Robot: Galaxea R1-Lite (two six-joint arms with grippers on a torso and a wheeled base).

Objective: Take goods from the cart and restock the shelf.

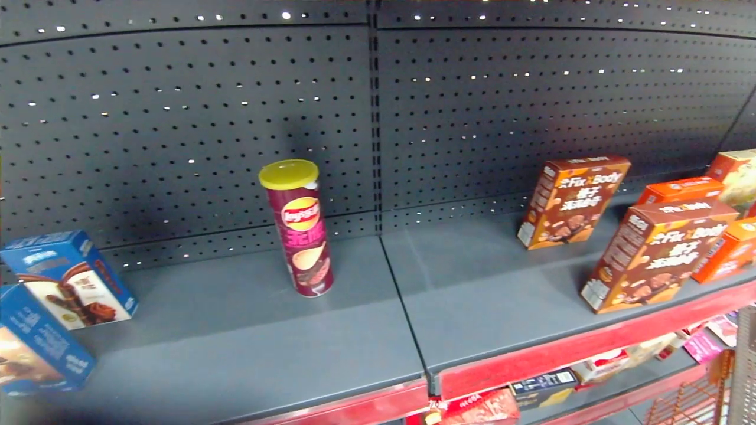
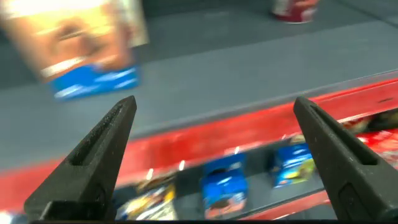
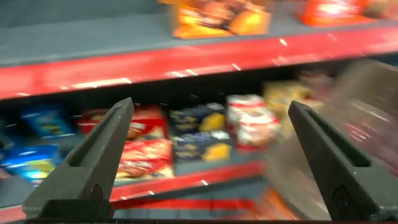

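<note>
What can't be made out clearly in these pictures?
Head view: lower blue box, cut off by the left edge.
Head view: orange wire frame, cut off at the corner; whether it is the cart is unclear.
Left wrist view: blue-and-tan box, blurred.
Right wrist view: lower-shelf packets, blurred.

- The chip can [image 1: 298, 230] carries a round red-and-yellow logo badge on its maroon side.
- The brown boxes [image 1: 572, 200] bear large white lettering on their fronts.
- The blue box [image 1: 71, 280] and the orange box [image 1: 679, 190] show white print too small to read.

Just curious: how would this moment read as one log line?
left claw: open, empty; right claw: open, empty; chip can: upright on shelf
</note>
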